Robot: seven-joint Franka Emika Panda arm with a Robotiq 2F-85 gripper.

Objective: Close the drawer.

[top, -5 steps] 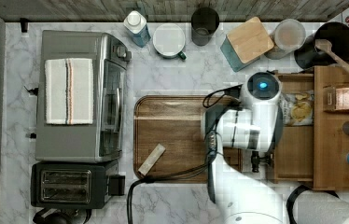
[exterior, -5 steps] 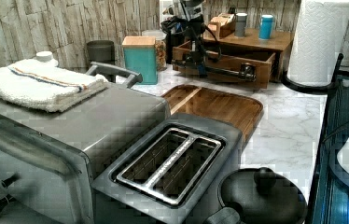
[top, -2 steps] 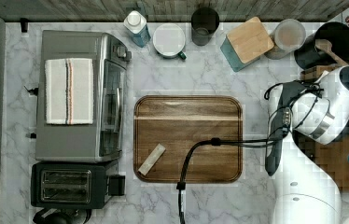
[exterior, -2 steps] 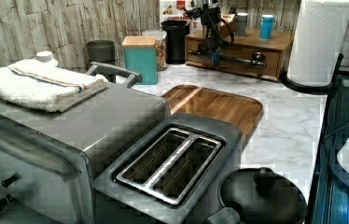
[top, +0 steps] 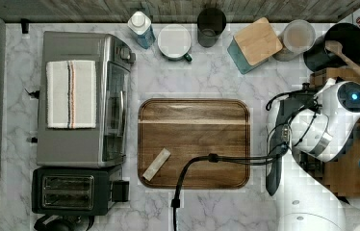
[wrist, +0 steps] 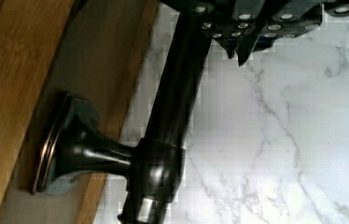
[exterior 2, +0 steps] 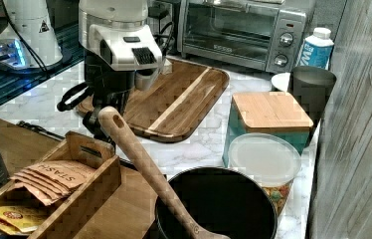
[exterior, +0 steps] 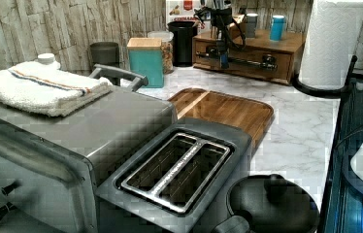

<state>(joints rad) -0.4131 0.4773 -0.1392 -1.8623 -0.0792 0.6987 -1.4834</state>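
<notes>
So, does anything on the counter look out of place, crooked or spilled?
Nothing is spilled or broken. One small oddity: a pale little block lies at a slant on the tray, near the toaster. A black cable also trails across the tray. The drawer sits flush in its unit, with the claw at the handle.

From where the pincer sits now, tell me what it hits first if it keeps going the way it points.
Most likely the marble countertop: the pincer points down at it, beside the drawer's black bar handle. Depth is unclear, so the handle might get grazed.

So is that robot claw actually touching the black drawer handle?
Cannot tell. In the wrist view the gripper sits right beside the handle, overlapping it, with no clear contact or gap.
</notes>
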